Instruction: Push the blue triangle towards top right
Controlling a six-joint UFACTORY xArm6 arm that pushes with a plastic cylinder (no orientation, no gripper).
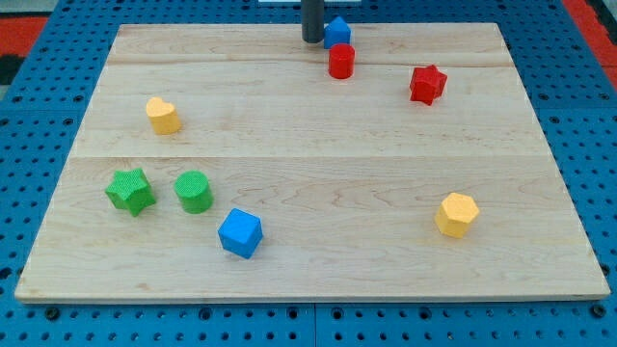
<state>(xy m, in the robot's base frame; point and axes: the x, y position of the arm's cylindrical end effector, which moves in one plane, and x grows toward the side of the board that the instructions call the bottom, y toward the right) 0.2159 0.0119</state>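
The blue triangle (337, 32) sits near the view's top edge of the wooden board (308, 125), a little right of centre. My tip (312, 40) stands just to its left, touching or nearly touching it. A red cylinder (341, 62) sits directly below the blue triangle, close against it.
A red star (427, 84) lies at the upper right. A yellow heart-shaped block (163, 115) lies at the left. A green star (130, 190), a green cylinder (194, 191) and a blue cube (240, 232) sit at the lower left. A yellow hexagon (456, 214) sits at the lower right.
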